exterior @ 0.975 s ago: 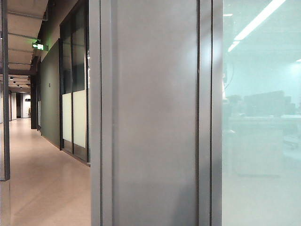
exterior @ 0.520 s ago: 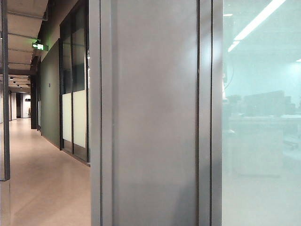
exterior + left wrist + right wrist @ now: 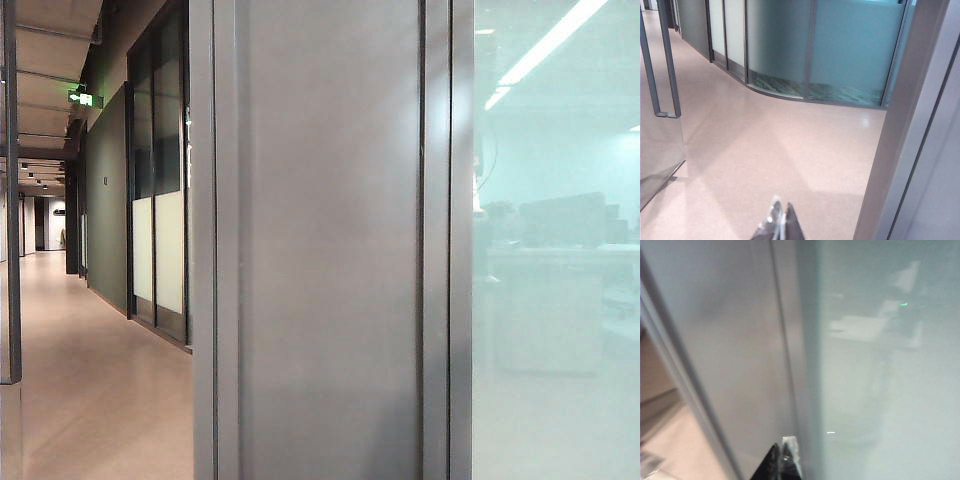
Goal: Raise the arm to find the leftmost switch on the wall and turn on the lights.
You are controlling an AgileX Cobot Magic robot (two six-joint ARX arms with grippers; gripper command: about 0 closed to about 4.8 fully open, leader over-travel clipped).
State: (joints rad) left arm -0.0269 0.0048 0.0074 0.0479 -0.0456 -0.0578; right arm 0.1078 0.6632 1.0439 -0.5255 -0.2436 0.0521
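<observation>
Neither arm shows in the exterior view, and no switch can be made out on the grey wall panel there. The left gripper is cut off at the bottom edge of its wrist view, only the tips showing, pressed together. The right gripper is likewise cropped, its tips together, against a blurred panel and frosted glass.
</observation>
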